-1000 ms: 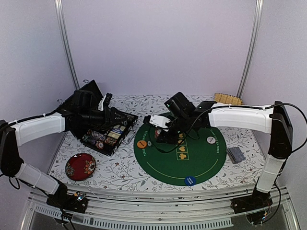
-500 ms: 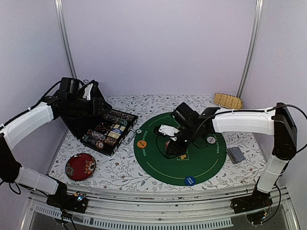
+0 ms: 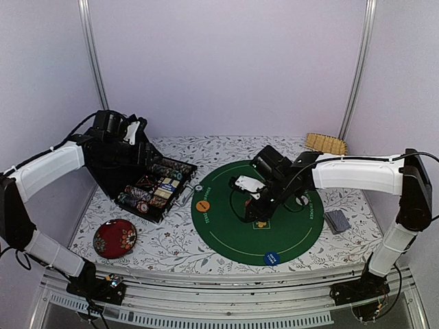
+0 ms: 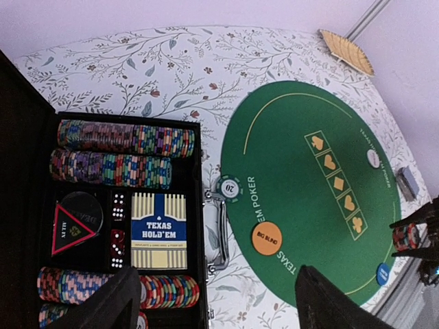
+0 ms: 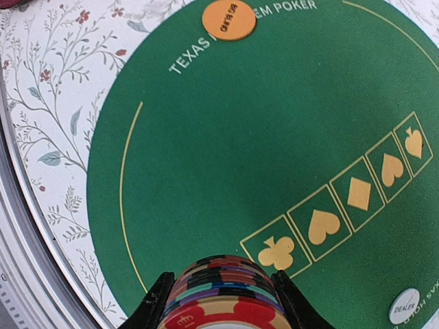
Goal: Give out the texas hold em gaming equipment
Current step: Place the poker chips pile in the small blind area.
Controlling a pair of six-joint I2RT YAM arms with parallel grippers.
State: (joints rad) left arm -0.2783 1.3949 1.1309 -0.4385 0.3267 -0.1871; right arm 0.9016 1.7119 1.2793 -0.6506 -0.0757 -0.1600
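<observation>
You're in a robot lab test booth.
Plain pale wall panels and metal corner posts box in your floral tabletop; the left arm and right arm mount on a metal rail along its near edge.

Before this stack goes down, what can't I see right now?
- Right wrist view: the chip stack is cut off by the bottom edge, so whether it touches the green mat is unseen.
- Top view: the right gripper largely hides that stack.
- Left wrist view: the nearest chip rows of the case are cut by the edge and a left finger.
- Top view: the card deck is too small to count.
</observation>
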